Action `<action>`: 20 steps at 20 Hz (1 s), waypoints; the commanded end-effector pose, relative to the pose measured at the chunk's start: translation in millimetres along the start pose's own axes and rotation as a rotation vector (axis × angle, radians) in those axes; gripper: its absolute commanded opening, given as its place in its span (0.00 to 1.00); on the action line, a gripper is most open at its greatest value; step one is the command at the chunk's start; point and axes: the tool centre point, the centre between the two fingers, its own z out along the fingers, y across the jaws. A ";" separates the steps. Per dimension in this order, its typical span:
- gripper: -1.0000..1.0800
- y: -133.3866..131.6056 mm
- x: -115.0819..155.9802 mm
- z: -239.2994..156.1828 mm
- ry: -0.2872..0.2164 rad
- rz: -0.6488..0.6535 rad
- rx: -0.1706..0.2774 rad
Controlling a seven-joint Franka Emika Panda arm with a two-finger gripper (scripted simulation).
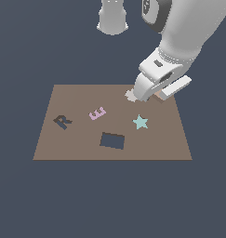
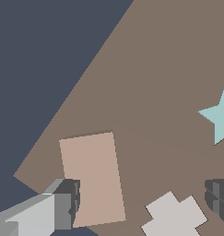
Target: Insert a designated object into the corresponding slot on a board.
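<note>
Board: large flat brown panel lying on a dark blue-grey ground; seen whole in the exterior view, one corner of it in the wrist view.
Letter R: dark, an empty cut-out in the board, nearest the exterior view's left edge of the panel.
Letter E: pink, tilted, just to the right of the R, well apart from it.
Slot: dark rectangular cut-out, wider than tall, near the board's front edge, between the E and the star and lower than both. Nothing in it.
Gear-shaped piece: pale whitish, at the board's far edge, mostly hidden behind the arm in the exterior view; wrist view shows its toothed outline lying between the fingers, apart from the block.
Star: light teal, flat on the board, to the right of the slot; its tip also shows in the wrist view.
Gripper: low over the far right part of the board, jaws spread wide, gripping nothing; in the wrist view one finger sits at the block's edge, the other stands far off past the gear piece.
Block: tan, pinkish-brown flat rectangle, lying on the board near its corner, well apart from the slot; only a sliver shows in the exterior view.
</note>
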 end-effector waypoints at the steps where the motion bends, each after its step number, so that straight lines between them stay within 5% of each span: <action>1: 0.96 -15.3 -1.4 8.4 0.007 -0.064 -0.003; 20: 0.96 -35.6 -5.8 38.3 0.014 -0.149 -0.007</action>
